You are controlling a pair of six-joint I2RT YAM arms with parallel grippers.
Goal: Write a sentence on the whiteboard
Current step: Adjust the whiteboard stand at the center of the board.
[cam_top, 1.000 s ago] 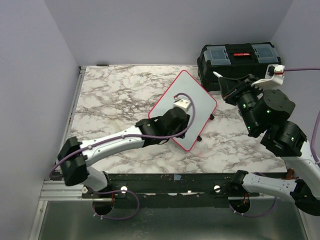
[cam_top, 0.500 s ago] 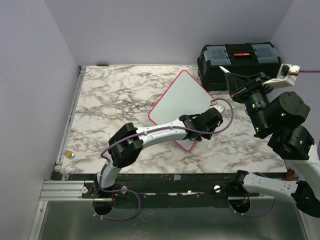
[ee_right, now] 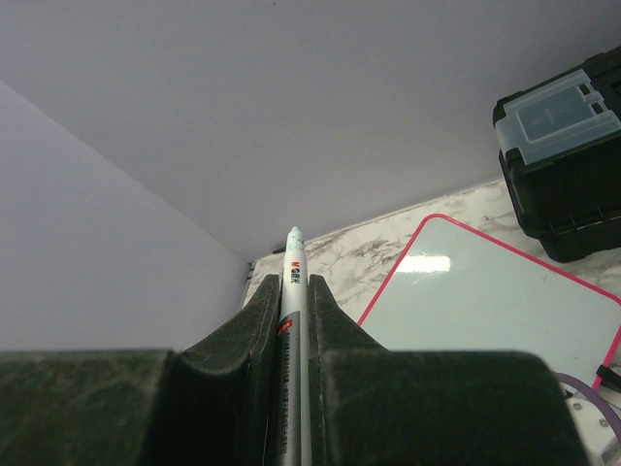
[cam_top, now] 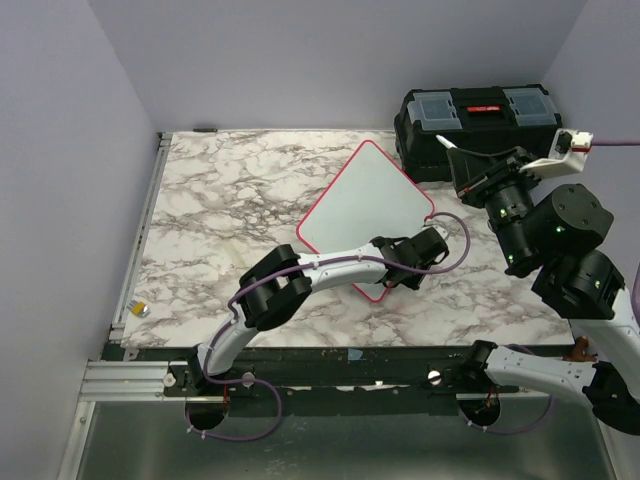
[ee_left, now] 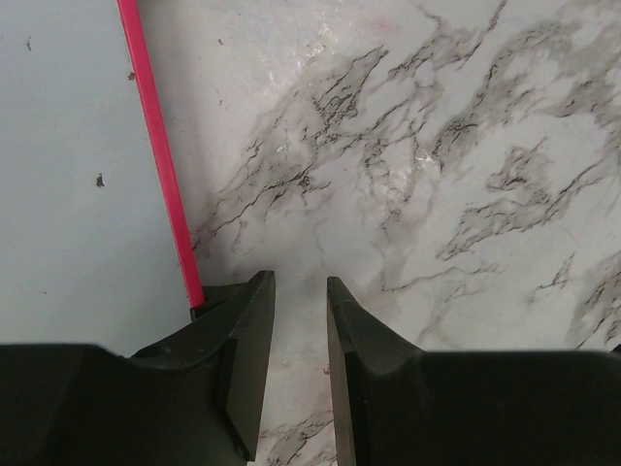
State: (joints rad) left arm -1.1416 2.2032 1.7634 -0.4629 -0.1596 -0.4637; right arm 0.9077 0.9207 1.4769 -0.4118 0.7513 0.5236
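A grey-veined white marble tabletop (cam_top: 230, 180) fills the booth between plain lilac walls. On it lies the flat white rectangular whiteboard with a thin red-pink rim (cam_top: 360, 195). It is turned corner-on like a diamond and sits right of centre. Its far-right edge is just beside the black plastic toolbox with clear lid compartments (cam_top: 478, 115) at the back right. No lettering shows on the board's face, so I judge the writing has not begun.

A second ago the left arm reached over the middle of the board. It has since swung across to the near-right edge, leaving only the middle and far part of the face uncovered for the pen. The left gripper (ee_left: 299, 283) now sits low at that edge, jaws narrowly parted with nothing between them. The rim runs up to its left finger; whether they touch I cannot tell. The right gripper (ee_right: 293, 283) is raised near the toolbox, apart from the board. It is clamped on a slim white-and-grey marker pen (ee_right: 294, 254), whose tip is in the air.
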